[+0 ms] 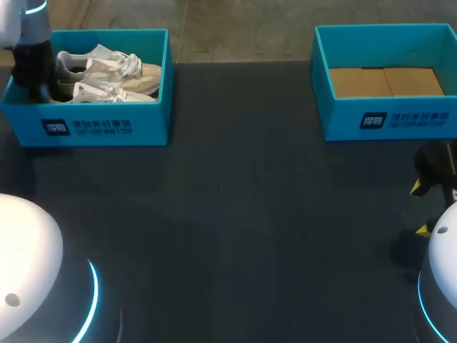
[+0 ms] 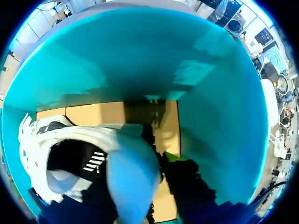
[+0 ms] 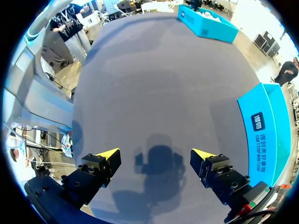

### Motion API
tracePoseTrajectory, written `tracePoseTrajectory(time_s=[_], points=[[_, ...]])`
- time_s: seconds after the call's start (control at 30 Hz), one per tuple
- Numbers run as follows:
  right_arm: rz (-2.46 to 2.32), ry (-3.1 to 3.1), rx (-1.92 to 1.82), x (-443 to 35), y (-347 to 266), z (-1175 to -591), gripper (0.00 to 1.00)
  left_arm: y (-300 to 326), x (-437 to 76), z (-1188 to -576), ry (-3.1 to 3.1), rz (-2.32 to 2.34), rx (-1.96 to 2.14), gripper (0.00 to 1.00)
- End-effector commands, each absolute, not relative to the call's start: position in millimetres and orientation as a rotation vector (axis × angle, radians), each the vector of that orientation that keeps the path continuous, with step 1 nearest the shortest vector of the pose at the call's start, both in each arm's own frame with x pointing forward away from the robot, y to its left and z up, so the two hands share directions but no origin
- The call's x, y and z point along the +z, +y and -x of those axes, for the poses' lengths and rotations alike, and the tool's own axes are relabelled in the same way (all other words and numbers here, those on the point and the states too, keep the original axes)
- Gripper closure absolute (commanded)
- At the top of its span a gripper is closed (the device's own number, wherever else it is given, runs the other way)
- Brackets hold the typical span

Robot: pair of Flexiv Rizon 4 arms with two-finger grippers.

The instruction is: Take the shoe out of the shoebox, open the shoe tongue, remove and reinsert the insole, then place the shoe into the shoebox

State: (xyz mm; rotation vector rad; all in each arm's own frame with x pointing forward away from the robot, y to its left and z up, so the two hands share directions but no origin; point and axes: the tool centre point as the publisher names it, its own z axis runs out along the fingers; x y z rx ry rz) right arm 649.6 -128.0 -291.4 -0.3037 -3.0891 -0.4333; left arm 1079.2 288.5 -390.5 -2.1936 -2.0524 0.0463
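Shoe (image 1: 107,75): pale, white-laced, 1 of 2 lying side by side in the shoebox (image 1: 107,125) at the table's (image 1: 235,214) far left. Not yet lifted out. Long axis runs along the box's length, toes toward the table's middle and heels toward the box's outer end.

Left arm (image 1: 32,53): comes down into that outer end, right at the heels. In the left wrist view the left gripper (image 2: 161,170) is low inside the teal walls, over the cardboard floor, with the shoe's white heel collar and dark opening just beside it. A blurred blue shape sits across the near field. Cannot tell whether this gripper is apart, together or clamped on the collar.

Right gripper (image 3: 156,154): jaws wide apart, holding nothing, hovering above bare table. It is just in front of a 2nd shoebox (image 1: 385,118), which shows only a cardboard floor. Well apart from the shoe, the whole table width between them.

Judgement: step in hand is the 1st one, taking the shoe out. The left arm is far nearer. With the heel end facing it, a grip at the collar followed by a lift clear of the wall looks like the move.
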Motion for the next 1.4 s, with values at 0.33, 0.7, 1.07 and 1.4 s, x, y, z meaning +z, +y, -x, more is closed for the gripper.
tracePoseTrajectory(time_s=[0.33,0.7,1.07,1.4], points=[[0.304,-3.092,-0.431,-291.3,-128.0,-648.0,0.0,284.6,-386.8,-1077.8,-2.027,2.212,0.039,1.0],[0.304,-3.092,-0.431,-291.3,-128.0,-648.0,0.0,286.5,-365.4,-1074.2,-1.997,2.262,0.004,1.0],[0.304,-3.092,-0.431,-291.3,-128.0,-648.0,0.0,298.7,-336.0,-1076.9,-2.023,2.255,-0.028,1.0],[0.304,-3.092,-0.431,-291.3,-128.0,-648.0,0.0,309.0,-310.2,-1078.0,-2.034,2.253,-0.048,1.0]])
